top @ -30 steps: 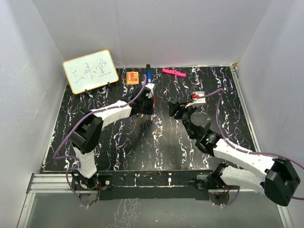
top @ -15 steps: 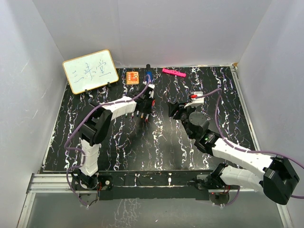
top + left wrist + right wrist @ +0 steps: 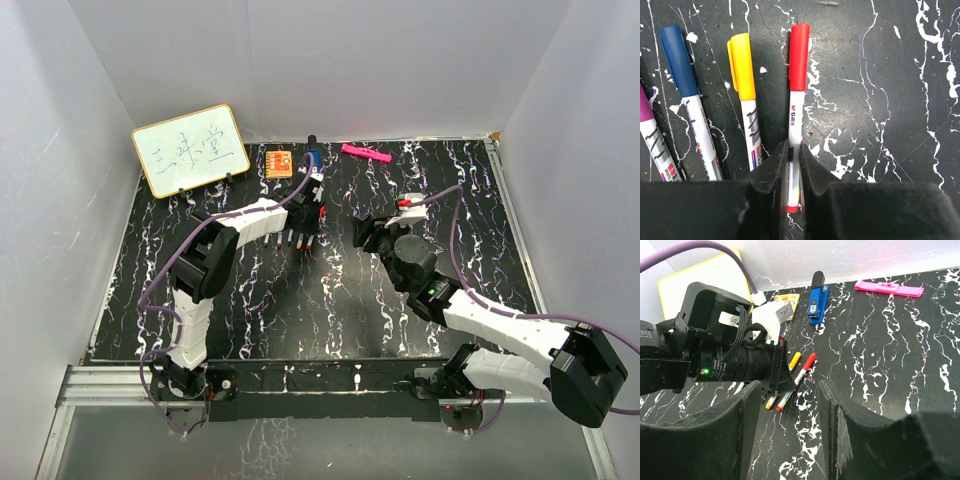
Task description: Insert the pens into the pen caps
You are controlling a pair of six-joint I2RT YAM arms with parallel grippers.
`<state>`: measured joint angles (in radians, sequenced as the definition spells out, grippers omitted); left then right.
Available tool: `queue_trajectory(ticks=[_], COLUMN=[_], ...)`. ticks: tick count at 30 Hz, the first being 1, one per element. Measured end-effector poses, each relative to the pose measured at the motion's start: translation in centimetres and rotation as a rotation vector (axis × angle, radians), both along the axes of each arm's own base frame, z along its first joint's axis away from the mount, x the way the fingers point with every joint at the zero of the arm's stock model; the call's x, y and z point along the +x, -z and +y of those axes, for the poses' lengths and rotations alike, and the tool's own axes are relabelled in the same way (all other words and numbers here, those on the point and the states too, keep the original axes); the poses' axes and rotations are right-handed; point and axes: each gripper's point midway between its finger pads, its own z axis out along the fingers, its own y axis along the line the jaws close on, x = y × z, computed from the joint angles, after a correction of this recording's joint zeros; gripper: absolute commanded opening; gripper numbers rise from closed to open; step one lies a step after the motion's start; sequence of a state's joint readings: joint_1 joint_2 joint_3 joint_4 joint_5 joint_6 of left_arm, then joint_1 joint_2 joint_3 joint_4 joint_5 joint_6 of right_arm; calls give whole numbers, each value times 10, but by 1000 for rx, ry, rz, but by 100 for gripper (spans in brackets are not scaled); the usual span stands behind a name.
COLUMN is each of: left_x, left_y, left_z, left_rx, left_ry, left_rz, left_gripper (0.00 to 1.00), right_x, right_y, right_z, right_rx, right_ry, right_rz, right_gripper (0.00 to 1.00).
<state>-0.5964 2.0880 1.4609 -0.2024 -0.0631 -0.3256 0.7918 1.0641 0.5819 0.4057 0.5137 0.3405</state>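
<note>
Several white-barrelled pens lie side by side on the black marbled table (image 3: 890,100), each with a cap on its far end: purple (image 3: 646,107), blue (image 3: 679,62), yellow (image 3: 741,67) and red (image 3: 799,57). My left gripper (image 3: 794,152) is down at the table and shut on the red pen's barrel (image 3: 794,125), close to its tail end. In the right wrist view the red pen (image 3: 806,365) and the yellow pen (image 3: 794,360) stick out beyond the left gripper (image 3: 785,382). My right gripper (image 3: 790,390) is open and empty, raised to the right of the pens (image 3: 362,232).
A whiteboard (image 3: 190,150) stands at the back left. An orange square (image 3: 279,162), a chunky blue object (image 3: 312,160) and a pink bar (image 3: 365,153) lie along the back edge. White walls enclose the table.
My left arm has reached a little further back over the pens. My right gripper has barely moved.
</note>
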Motion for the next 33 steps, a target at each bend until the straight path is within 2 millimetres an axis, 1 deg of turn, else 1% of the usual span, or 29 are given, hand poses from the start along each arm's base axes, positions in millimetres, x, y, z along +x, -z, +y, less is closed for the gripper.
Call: queue_trajectory(ticks=[7, 9, 10, 11, 12, 13, 20, 22, 24, 27, 32, 33], left_x=[-4, -4, -5, -4, -5, -5, -4, -5, -5, -5, -4, -6], left_y=[0, -1, -2, -2, -2, -3, -7, -11, -25, -59, -144, -157], left_z=[-8, -10, -11, -12, -12, -13, -14, -14, -17, -22, -31, -31], left_rx=[-48, -59, -65, -69, -74, -75, -89, -96, -119, -175, -312, -329], left_ry=[5, 6, 4, 7, 5, 6, -1, 1, 10, 28, 71, 76], left_rz=[25, 28, 29, 29, 31, 31, 26, 21, 5, -43, -195, -218], left_gripper=[28, 44, 48, 59, 66, 69, 70, 70, 69, 68, 61, 60], right_x=[0, 0, 0, 0, 0, 0, 0, 0, 0, 0, 1, 2], right_y=[1, 2, 2, 2, 2, 2, 2, 2, 2, 2, 3, 4], right_z=[0, 0, 0, 0, 0, 0, 0, 0, 0, 0, -3, -4], right_rx=[-1, -3, -4, -4, -4, -4, -2, -2, -2, -2, -2, -3], right_ry=[0, 0, 0, 0, 0, 0, 0, 1, 1, 2, 21, 29], right_rz=[3, 5, 6, 6, 6, 7, 7, 7, 7, 7, 9, 11], right_gripper=[48, 48, 48, 48, 48, 48, 49, 49, 49, 48, 48, 48])
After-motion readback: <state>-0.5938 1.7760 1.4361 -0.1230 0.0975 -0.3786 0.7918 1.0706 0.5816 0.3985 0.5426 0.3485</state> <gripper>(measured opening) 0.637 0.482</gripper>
